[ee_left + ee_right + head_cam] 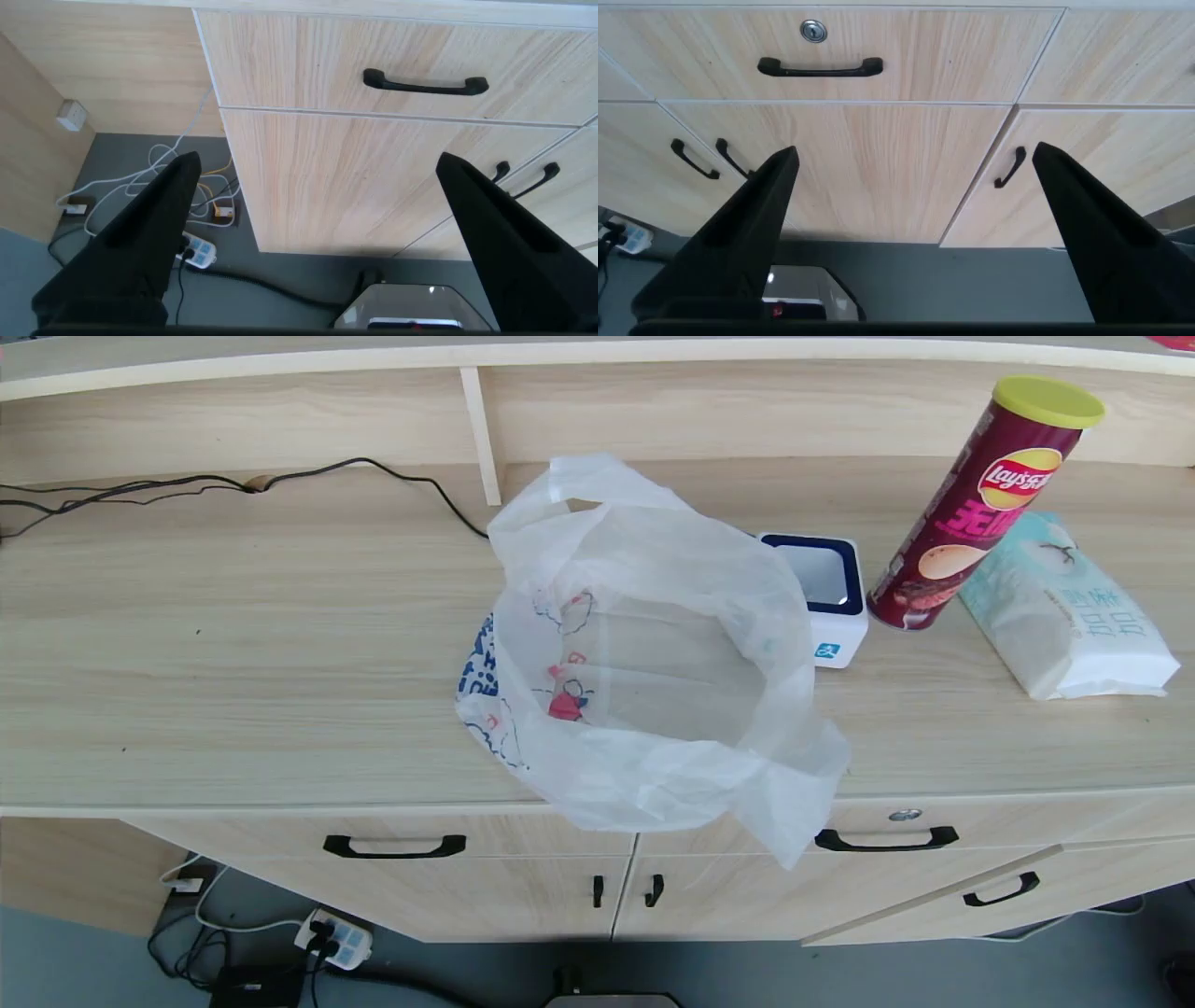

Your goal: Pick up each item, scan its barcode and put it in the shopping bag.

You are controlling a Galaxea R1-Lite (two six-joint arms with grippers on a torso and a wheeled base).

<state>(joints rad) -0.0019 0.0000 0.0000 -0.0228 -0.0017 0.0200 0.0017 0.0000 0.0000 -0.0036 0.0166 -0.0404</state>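
Awaiting first pick: chips can (980,513) and tissue pack (1064,611) sit on the surface (233,644) at three o'clock of the scanner (822,597), shopping bag (644,663) at nine. Jaws released on left gripper (320,161) and right gripper (915,151), facing drawers (924,47). Next: right arm should rise to the can.

A long counter of pale wood-grain laminate (233,644) is seen. Near its middle a translucent white plastic shopping bag (653,663) is stood open, one handle drooping over the front edge. Just behind it, to the right, a small white scanner box with a dark blue rim (826,593) is placed. Further right a tall maroon crisp can with a yellow-green lid (971,513) is stood on its base — a pale blue soft packet (1064,611) is laid flat just beside it. A thin black cable (233,481) is trailed along the back left.
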